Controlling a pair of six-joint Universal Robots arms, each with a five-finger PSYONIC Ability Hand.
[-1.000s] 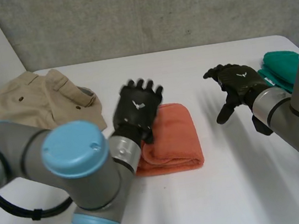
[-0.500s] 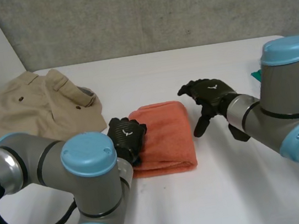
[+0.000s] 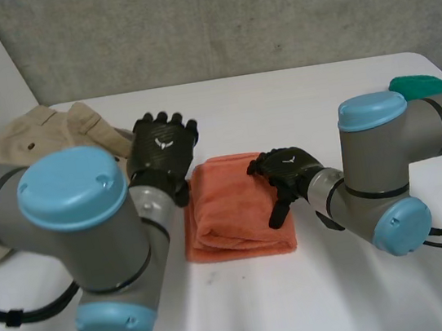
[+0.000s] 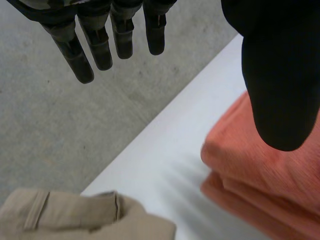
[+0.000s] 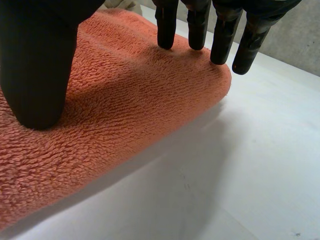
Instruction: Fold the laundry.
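One orange towel (image 3: 235, 209) lies folded in the middle of the white table (image 3: 278, 100). The right robot hand (image 3: 284, 171) rests on the towel's right edge, its fingers straight and apart from the thumb, its tips touching the cloth. The left robot hand (image 3: 161, 149) is just beside the towel's far left corner, fingers straight, holding nothing. Tan clothes (image 3: 53, 144) lie left of the towel. A green cloth (image 3: 420, 86) lies well to its right.
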